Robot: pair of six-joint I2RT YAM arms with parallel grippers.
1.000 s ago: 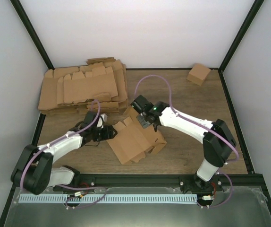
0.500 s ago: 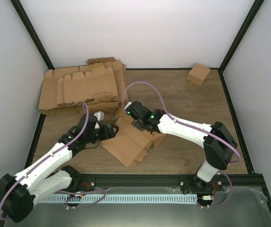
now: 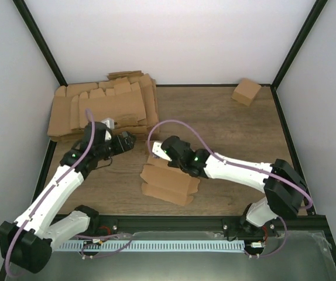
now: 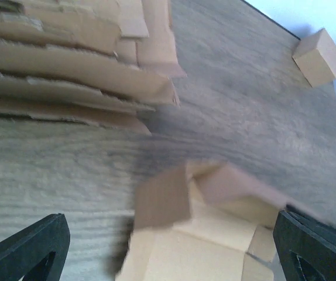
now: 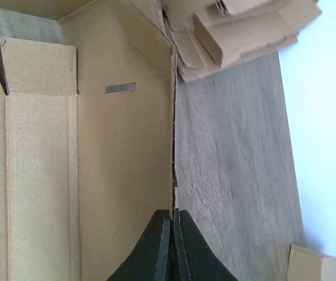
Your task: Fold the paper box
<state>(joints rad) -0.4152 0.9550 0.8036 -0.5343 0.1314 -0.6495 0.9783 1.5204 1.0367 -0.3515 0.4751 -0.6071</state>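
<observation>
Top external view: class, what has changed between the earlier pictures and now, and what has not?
The left end effector quit the left edge of the box blank and drew back toward the far left, now open. The right end effector, shut on the blank's edge, turned nearly in place, swivelling the blank with it. The stack of flat blanks and the small folded box stayed put.

A wood-grain counter sits boxed in by plain white walls on three sides. Black frame posts rise from its far corners. A pale slotted rail runs along the near edge. Light is soft and even.
</observation>
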